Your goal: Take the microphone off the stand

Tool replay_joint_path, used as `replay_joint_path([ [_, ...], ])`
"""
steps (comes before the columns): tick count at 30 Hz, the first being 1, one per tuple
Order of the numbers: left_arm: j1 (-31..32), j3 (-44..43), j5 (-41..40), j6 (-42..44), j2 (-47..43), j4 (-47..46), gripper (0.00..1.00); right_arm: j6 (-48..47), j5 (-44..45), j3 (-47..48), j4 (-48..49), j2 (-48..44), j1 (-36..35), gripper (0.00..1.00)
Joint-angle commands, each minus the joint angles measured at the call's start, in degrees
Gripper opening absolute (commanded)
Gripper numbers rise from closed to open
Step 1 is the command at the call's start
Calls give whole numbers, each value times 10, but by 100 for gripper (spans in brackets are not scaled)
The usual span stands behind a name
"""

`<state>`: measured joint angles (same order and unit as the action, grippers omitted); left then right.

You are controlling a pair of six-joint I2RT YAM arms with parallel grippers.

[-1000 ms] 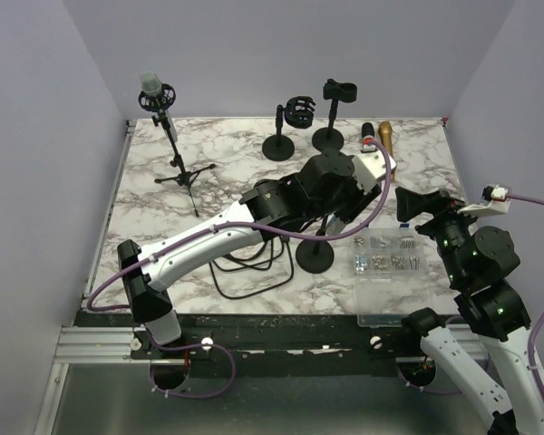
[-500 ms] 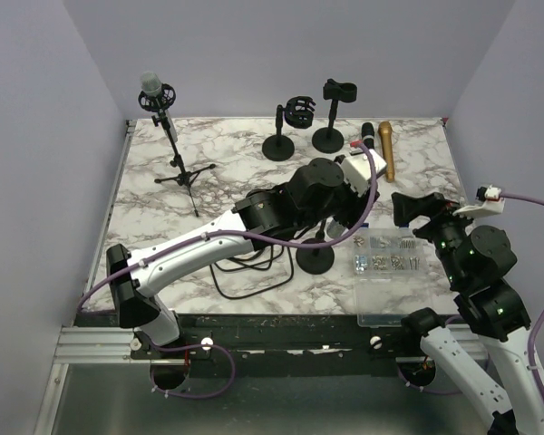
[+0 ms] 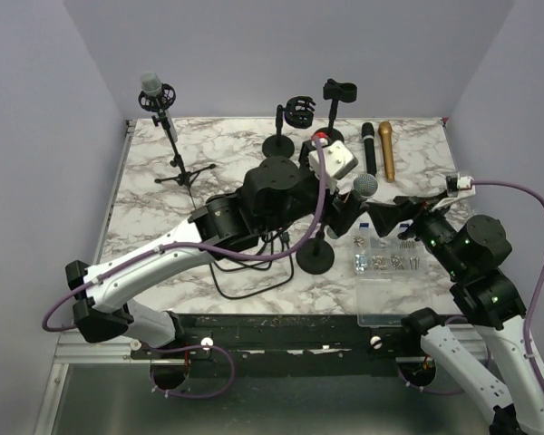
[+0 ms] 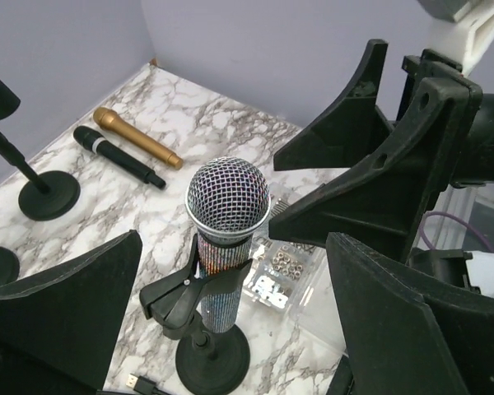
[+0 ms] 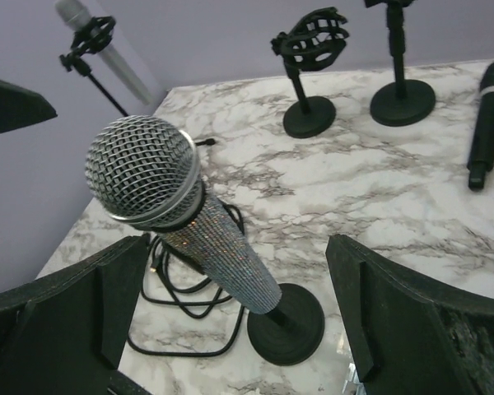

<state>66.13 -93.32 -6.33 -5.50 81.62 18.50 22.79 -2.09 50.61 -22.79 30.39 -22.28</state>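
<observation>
Black right hand (image 5: pixel 236 247) splayed, facing microphone (image 5: pixel 142 170)

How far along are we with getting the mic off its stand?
Done: nothing yet. The sparkly microphone sits clipped in its stand. In hand: the left claw and right claw are both open on either side of it, neither gripping. Left: close on the microphone and lift it out of the clip.

I've raised the left gripper (image 4: pixel 230 243) a little, and its jaws have sprung wide. The right gripper (image 3: pixel 387 215) has pushed in toward the microphone (image 3: pixel 365 186), its open fingertips just short of it now.
</observation>
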Motion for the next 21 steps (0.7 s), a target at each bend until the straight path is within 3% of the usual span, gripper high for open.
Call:
replay_joint_path([
  [1,-2,39,25,-4,-61,-21,99,-42,-129,16,44,7,0,100],
  [5,-4,116,34,-18,-130,-63,98,-64,-199,32,53,25,-1,100],
  [9,-14,191,38,-44,-185,-108,99,-47,-160,36,78,45,-1,100],
  [15,-44,262,23,-61,-234,-103,98,-43,-181,34,126,81,-1,100],
  [21,-120,326,108,-105,-269,-125,98,-44,-196,33,156,105,-1,95],
])
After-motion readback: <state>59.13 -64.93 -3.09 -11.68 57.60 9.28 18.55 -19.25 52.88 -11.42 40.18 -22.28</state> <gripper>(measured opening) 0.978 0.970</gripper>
